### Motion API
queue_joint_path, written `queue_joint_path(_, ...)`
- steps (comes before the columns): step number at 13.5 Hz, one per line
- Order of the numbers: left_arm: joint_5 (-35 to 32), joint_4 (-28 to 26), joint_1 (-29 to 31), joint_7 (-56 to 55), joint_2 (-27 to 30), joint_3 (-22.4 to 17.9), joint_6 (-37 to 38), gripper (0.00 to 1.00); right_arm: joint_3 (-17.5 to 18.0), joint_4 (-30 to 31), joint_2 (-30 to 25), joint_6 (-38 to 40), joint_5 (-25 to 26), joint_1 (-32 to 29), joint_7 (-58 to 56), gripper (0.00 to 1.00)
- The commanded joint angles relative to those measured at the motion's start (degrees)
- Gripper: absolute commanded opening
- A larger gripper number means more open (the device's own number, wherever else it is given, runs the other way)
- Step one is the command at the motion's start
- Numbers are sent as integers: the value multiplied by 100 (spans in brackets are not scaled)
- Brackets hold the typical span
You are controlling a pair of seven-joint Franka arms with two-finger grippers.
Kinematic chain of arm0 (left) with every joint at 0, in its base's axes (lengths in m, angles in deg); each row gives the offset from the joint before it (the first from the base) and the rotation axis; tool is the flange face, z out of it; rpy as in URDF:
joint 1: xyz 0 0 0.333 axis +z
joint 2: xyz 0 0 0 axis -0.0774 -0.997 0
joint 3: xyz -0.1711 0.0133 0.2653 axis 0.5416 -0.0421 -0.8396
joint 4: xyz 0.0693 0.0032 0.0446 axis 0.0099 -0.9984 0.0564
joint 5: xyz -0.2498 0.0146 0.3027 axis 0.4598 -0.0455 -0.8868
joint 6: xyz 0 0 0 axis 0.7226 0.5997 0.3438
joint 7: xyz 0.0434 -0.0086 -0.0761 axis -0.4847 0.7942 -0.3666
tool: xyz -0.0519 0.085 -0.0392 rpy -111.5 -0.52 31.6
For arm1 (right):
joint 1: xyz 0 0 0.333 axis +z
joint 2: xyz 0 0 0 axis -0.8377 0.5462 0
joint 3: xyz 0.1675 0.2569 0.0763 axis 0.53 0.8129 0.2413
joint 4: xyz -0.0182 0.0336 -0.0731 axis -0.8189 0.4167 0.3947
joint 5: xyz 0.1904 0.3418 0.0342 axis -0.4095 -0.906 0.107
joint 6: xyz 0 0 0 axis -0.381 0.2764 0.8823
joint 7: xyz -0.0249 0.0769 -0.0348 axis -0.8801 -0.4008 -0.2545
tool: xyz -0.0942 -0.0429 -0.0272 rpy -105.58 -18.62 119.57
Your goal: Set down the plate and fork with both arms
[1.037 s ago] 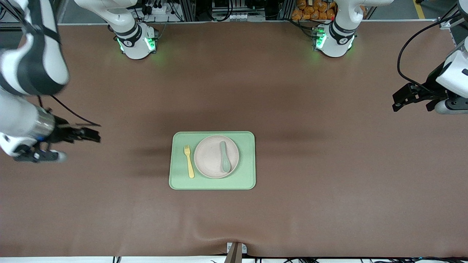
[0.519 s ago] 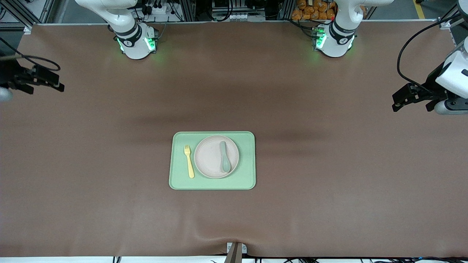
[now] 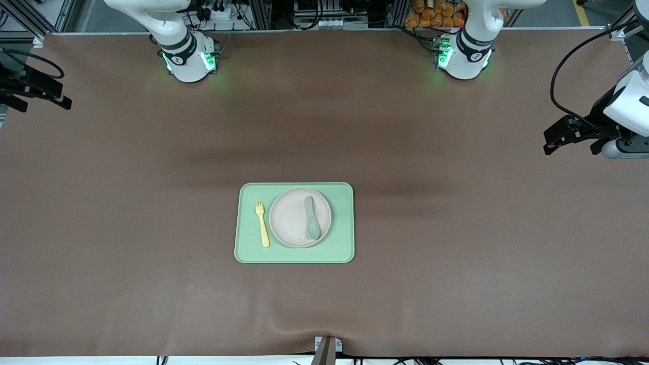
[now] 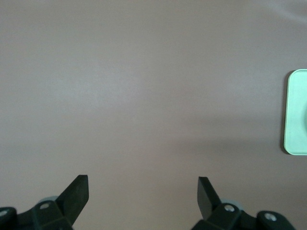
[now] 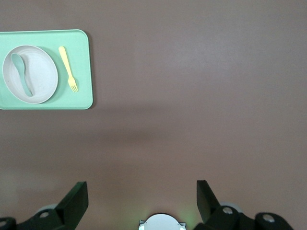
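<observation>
The pale beige-pink plate (image 3: 300,217) lies on the light-green tray (image 3: 294,256) in the middle of the table. The pale-yellow fork (image 3: 262,223) lies on the tray beside the plate, toward the right arm's end. Plate (image 5: 31,74) and fork (image 5: 68,68) also show in the right wrist view. My right gripper (image 3: 58,101) is open and empty, up over the table's edge at the right arm's end; in its own wrist view (image 5: 141,191) nothing is between its fingers. My left gripper (image 3: 550,142) is open and empty over the left arm's end of the table (image 4: 143,186).
A grey-green spoon (image 3: 311,217) lies on the plate. The tray's corner shows in the left wrist view (image 4: 297,112). The arms' green-lit bases (image 3: 187,58) (image 3: 461,56) stand at the table's edge farthest from the front camera. The right base shows in the right wrist view (image 5: 160,223).
My right arm has swung up and away from the tray, from low beside it out to the table's edge at its own end. The left arm has not moved.
</observation>
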Motion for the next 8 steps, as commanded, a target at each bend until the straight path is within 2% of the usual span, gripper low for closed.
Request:
queue_joint_path(1, 43, 48, 13, 103, -22, 27, 71, 100, 23, 11, -32, 47, 41, -66, -65, 100)
queue_joint_path(8, 60, 48, 13, 85, -22, 27, 71, 100, 32, 11, -41, 20, 23, -66, -56, 100)
